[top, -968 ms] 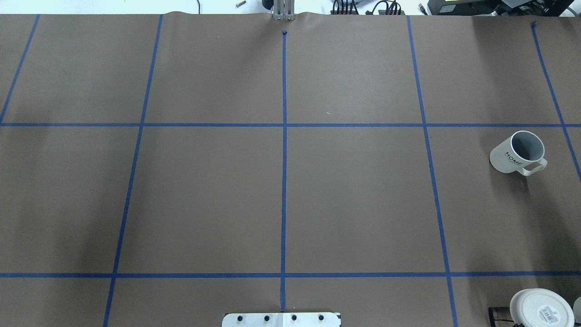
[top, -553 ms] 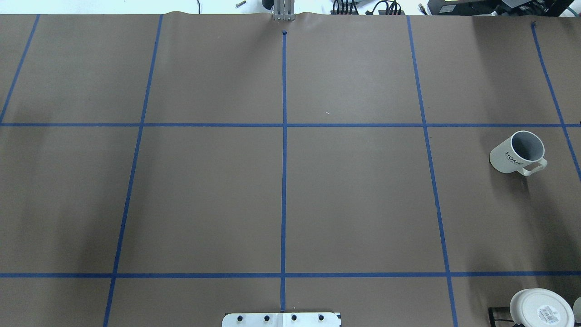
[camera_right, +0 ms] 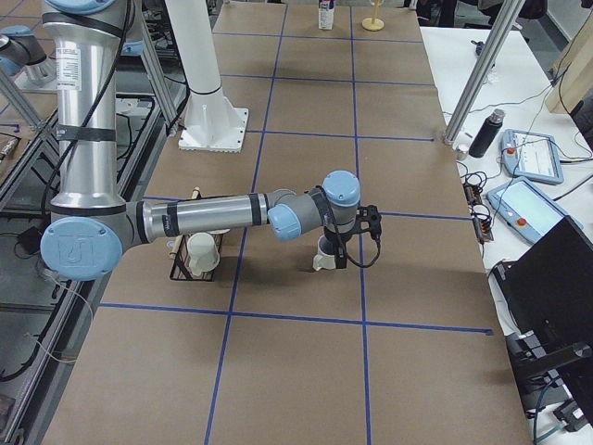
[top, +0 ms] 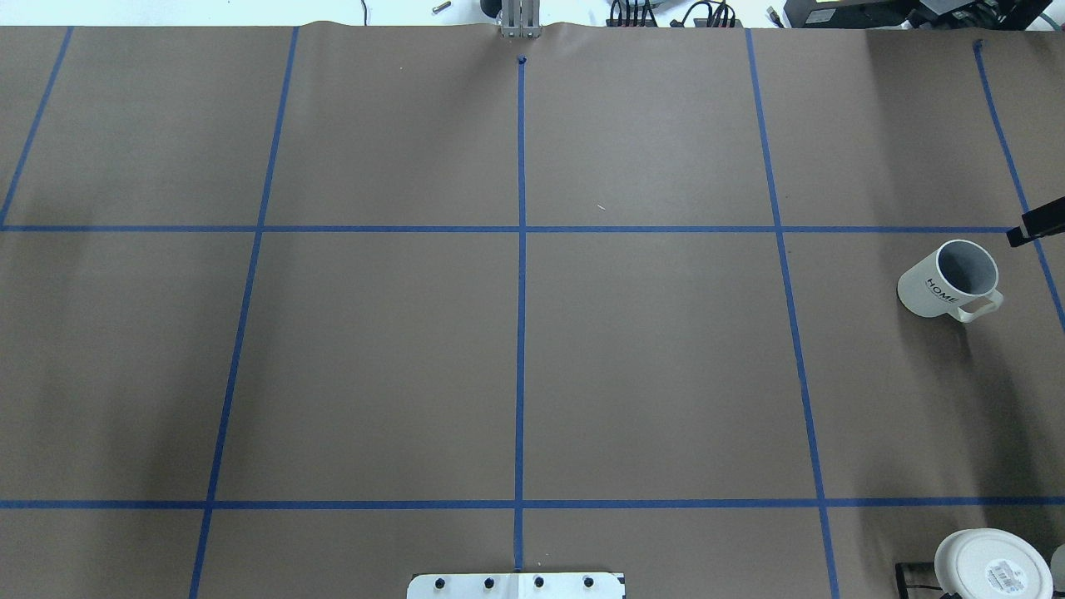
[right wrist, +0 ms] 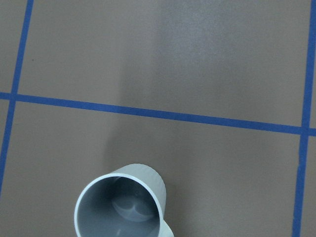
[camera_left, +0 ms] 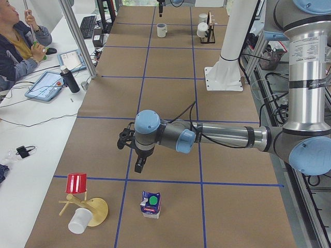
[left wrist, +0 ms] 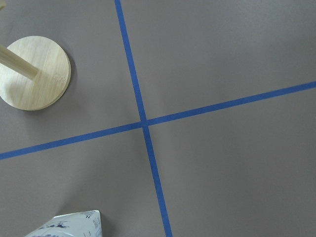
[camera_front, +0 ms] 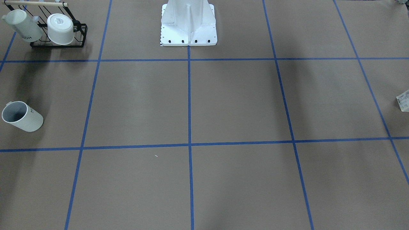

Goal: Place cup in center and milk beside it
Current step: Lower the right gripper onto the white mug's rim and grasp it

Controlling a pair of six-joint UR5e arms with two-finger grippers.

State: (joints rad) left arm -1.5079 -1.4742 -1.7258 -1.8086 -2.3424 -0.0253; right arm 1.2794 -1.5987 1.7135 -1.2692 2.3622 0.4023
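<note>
The cup (top: 948, 279) is a white mug with a grey inside and dark lettering. It stands upright at the table's right side and also shows in the front view (camera_front: 20, 116) and the right wrist view (right wrist: 121, 207). My right gripper (camera_right: 339, 252) hovers right at it; only a black tip (top: 1036, 225) shows overhead, and I cannot tell if it is open. The milk (camera_left: 151, 204) stands at the far left end, its corner in the left wrist view (left wrist: 69, 226). My left gripper (camera_left: 135, 157) hangs just short of it; I cannot tell its state.
A black wire rack (camera_front: 59, 43) with two other white cups stands near the robot's base (camera_front: 188, 25) on the right side. A wooden stand (camera_left: 93, 209) with a red and a white cup is next to the milk; its base shows in the left wrist view (left wrist: 34, 71). An operator (camera_left: 18, 41) sits alongside.
A black tip of my right gripper has come into the overhead view at the right edge, just beyond the mug. The mug has not moved.
</note>
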